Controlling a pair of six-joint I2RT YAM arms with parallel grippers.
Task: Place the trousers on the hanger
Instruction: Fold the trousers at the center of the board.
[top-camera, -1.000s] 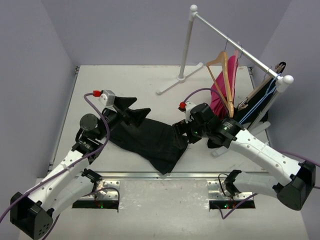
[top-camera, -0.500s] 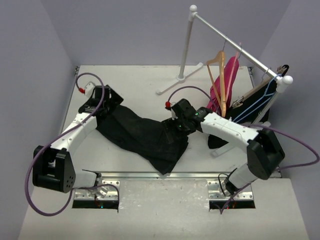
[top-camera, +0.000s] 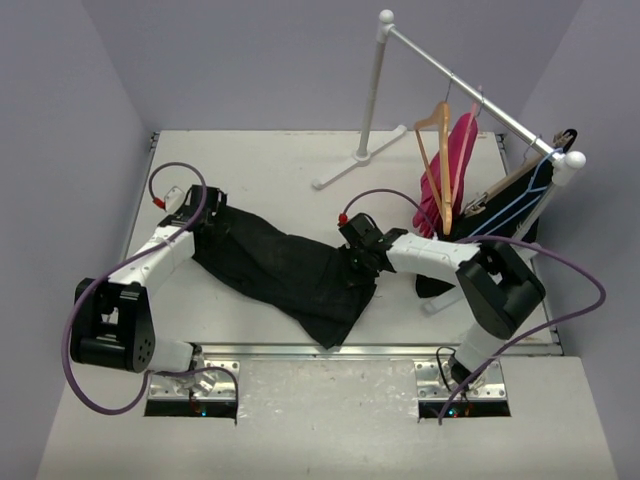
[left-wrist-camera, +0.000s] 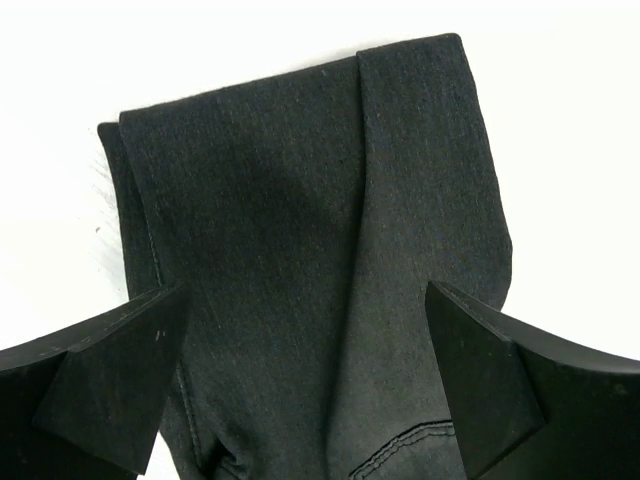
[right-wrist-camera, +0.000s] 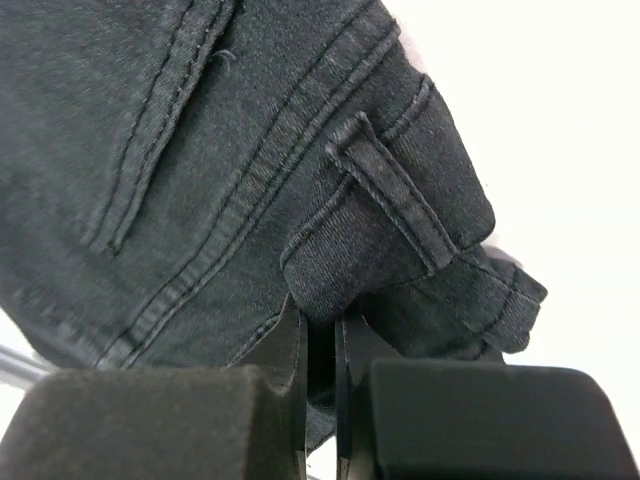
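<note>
Slippage looks the main worry. From above, the trousers (top-camera: 290, 270) lie flat on the table (top-camera: 260, 170), well apart from the hanger (top-camera: 438, 160) on the far-right rail (top-camera: 480, 95); a lopsided lift could drag the fabric loose.

Left wrist view: the left gripper (left-wrist-camera: 305, 340) is spread wide over the leg ends, gripping nothing, and might catch only one layer.

Right wrist view: the right gripper (right-wrist-camera: 320, 345) is clamped on a thin waistband fold.
</note>
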